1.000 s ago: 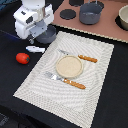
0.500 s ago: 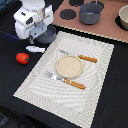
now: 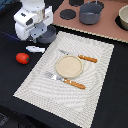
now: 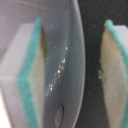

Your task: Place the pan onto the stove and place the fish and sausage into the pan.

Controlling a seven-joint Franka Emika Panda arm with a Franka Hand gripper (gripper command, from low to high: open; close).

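The dark blue-grey pan sits on the black table at the exterior view's left, off the stove; its handle is hidden under the arm. My gripper is over the pan's edge. In the wrist view the gripper is open, and its teal-edged pads stand on either side of the pan's rim without touching it. The white fish lies just in front of the pan. The red-orange sausage lies further to the exterior view's left.
A larger grey pot stands on the stove by black burner discs. A striped placemat holds a beige plate and two pieces of orange-handled cutlery. A bowl sits at the far right.
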